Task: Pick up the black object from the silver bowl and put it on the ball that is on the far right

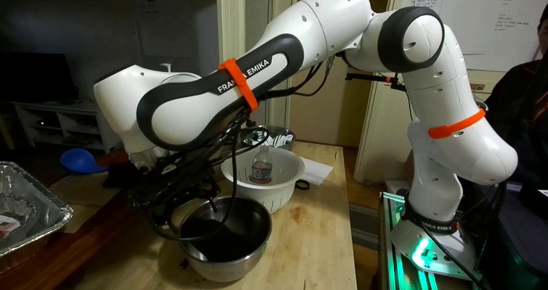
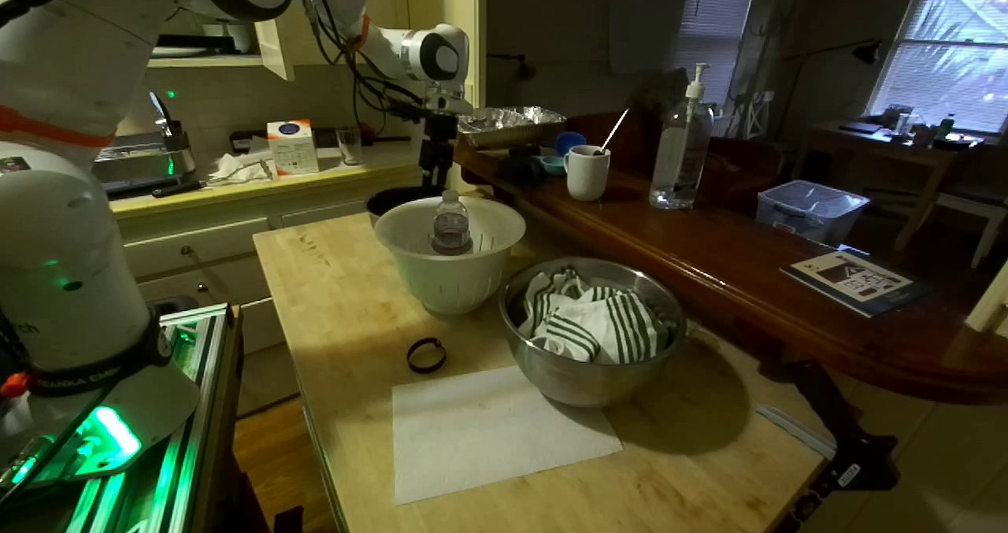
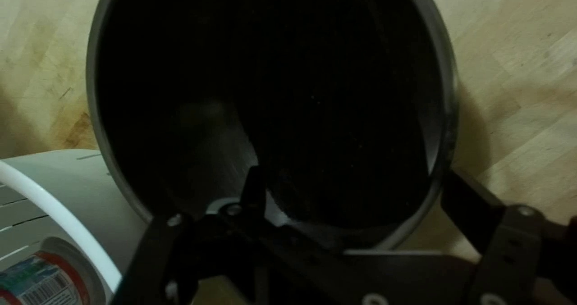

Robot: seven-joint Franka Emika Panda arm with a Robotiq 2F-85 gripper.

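Observation:
The silver bowl (image 1: 229, 266) stands on the wooden table and is partly hidden behind the white bowl in an exterior view (image 2: 381, 205). Inside it, a large dark black shape with a soft edge, likely the black object (image 3: 333, 125), covers much of the interior; its exact form is too dark to tell. It also shows in an exterior view (image 1: 231, 243). My gripper (image 3: 354, 179) is open and empty above the bowl, pointing down. In the wrist view one finger overlaps the bowl's inside and the other lies just outside the rim. No ball is visible.
A white colander-like bowl (image 2: 453, 285) holding a plastic bottle (image 2: 451, 226) stands close beside the silver bowl. Another steel bowl (image 2: 591, 379) holds a striped cloth (image 2: 598, 324). A white sheet (image 2: 496, 434) and a black ring (image 2: 426, 355) lie on the table. A raised wooden counter (image 2: 669, 242) borders it.

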